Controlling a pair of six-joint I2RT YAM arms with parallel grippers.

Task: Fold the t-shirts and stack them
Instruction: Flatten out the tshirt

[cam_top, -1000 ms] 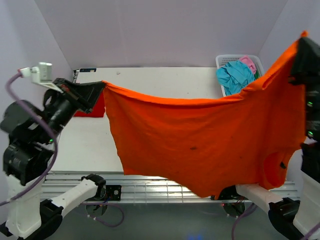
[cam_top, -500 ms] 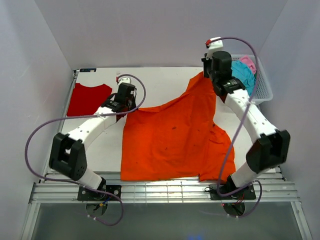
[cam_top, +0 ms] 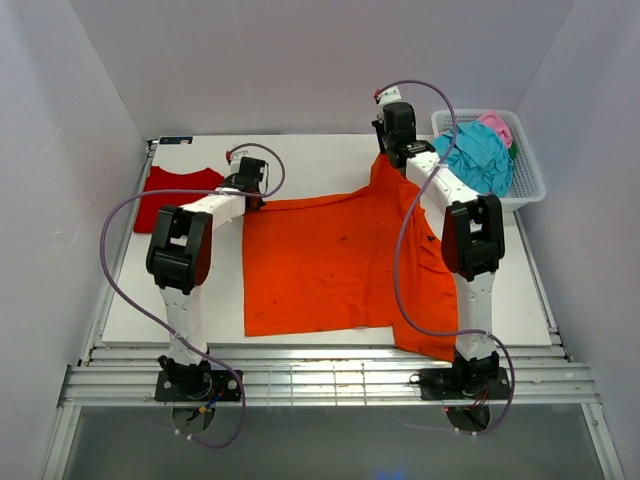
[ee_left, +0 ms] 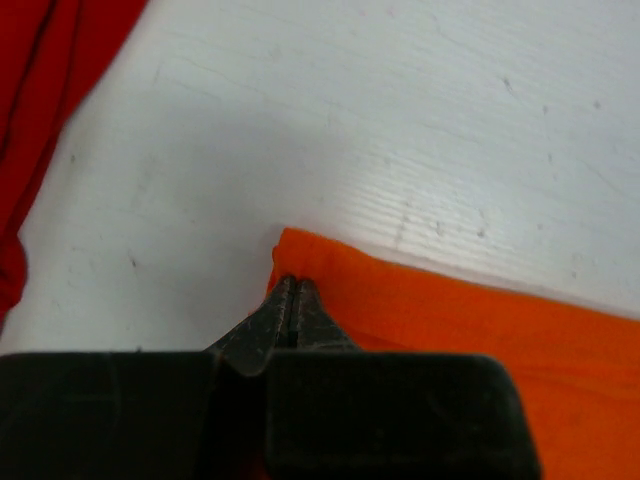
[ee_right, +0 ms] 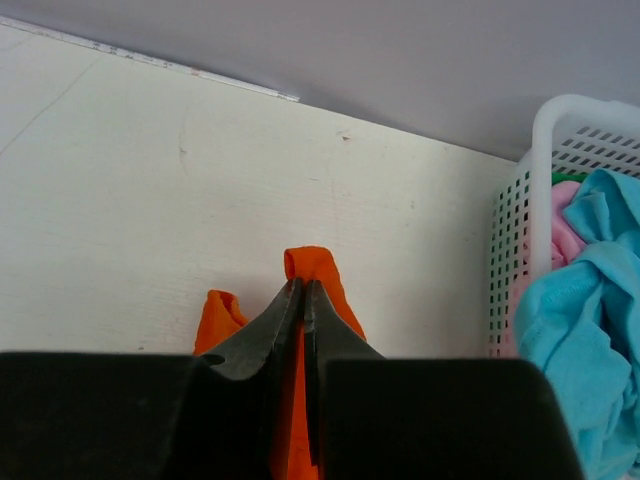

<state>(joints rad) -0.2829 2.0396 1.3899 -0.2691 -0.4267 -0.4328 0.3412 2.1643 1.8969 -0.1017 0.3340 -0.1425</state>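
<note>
The top view looks down from high behind the table's [cam_top: 300,160] near edge at 6 o'clock, facing the far wall [cam_top: 300,70] at 12 and taking in the whole surface. The left wrist view sits very close over the left gripper [ee_left: 293,288]; with the top view it shares the orange t-shirt [ee_left: 480,330] and, at 9 o'clock, the red t-shirt [ee_left: 40,120]. The right wrist view, equally close and low over the right gripper [ee_right: 303,290], faces the far wall and shares the basket [ee_right: 520,250] at 3 o'clock.
</note>
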